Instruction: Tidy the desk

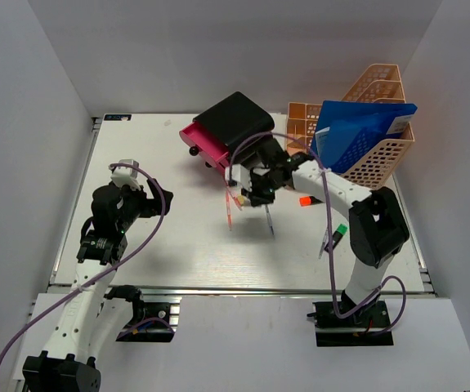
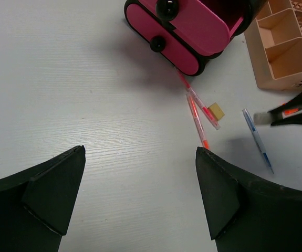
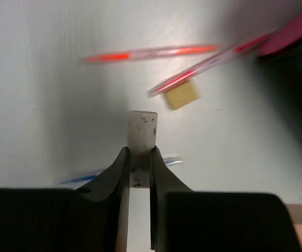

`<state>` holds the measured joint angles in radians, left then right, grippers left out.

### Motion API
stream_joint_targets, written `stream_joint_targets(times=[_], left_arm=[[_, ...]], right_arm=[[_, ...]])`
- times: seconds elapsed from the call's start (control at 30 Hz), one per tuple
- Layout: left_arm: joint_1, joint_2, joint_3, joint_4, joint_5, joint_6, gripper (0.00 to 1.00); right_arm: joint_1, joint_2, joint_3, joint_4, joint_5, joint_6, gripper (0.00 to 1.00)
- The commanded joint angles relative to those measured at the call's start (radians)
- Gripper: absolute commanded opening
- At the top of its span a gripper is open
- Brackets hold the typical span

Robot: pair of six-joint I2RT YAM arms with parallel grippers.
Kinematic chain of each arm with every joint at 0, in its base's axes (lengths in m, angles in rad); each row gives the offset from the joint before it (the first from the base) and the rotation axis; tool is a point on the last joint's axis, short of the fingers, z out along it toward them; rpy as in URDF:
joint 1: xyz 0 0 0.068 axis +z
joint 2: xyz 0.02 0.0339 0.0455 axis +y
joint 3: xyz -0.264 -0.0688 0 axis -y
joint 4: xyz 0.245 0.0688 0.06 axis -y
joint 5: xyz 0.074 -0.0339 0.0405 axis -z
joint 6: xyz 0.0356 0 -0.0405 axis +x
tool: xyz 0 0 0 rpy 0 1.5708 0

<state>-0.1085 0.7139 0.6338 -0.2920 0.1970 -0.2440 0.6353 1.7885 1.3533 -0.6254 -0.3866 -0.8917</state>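
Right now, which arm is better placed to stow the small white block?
Right. The right gripper is shut on the white block, close to the pink drawer box. The left gripper hangs open over the desk, holding nothing, farther from the box.

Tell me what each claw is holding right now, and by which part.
The right claw pinches a small white block by one end; left claw open, empty.

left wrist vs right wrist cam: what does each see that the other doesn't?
Left wrist only: the open left gripper, the pink drawer box's black-knobbed fronts, the peach organizer's compartments.
Right wrist only: the right gripper's grip up close, fingers pinching a small white block.
Both: two red pens, the tan cube, the blue pen, the white desk.
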Motion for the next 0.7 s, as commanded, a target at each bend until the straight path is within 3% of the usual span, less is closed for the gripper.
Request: stream_joint_targets(times=[0.0, 0.13, 0.27, 0.37, 0.67], left_arm=[[0.003, -0.008, 0.024, 0.001, -0.014, 0.012, 0.95], [0.003, -0.004, 0.024, -0.002, -0.03, 0.014, 0.95], [0.003, 0.001, 0.024, -0.002, -0.03, 0.017, 0.95], [0.003, 0.004, 0.026, -0.001, -0.027, 0.018, 0.95], [0.003, 0.001, 0.024, 0.001, -0.018, 0.018, 0.95]], right_arm=[[0.003, -0.026, 0.194, -0.135, 0.008, -0.05, 0.0], [0.007, 0.031, 0.494, -0.177, 0.017, -0.038, 0.0], [0.023, 0.126, 0.72, -0.067, 0.048, 0.195, 0.0], [0.041, 0.181, 0.742, 0.084, 0.058, 0.373, 0.0], [0.118, 0.333, 0.796, 0.372, 0.278, 0.504, 0.0]])
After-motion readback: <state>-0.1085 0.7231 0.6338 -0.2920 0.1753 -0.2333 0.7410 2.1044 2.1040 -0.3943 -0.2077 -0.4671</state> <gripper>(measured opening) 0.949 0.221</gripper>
